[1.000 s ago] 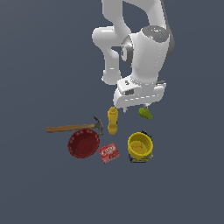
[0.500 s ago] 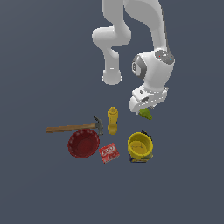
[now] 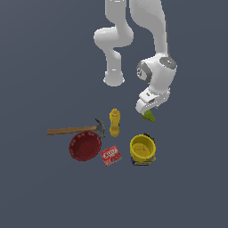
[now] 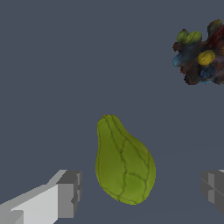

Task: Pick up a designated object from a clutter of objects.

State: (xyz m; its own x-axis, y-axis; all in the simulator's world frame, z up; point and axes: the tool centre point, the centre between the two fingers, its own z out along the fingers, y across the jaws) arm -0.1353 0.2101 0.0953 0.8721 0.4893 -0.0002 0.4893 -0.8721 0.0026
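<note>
White arm's gripper now lower than a moment ago, jaws wide apart, straddling the small yellow-green pear-shaped lump untouched, lump lying beyond the yellow round cup, clutter unmoved.

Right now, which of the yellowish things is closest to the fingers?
The small yellow-green pear, lying between the open fingers. The yellow bottle and yellow cup sit farther off.

Yellow-green pear with darker veins; red bowl.
</note>
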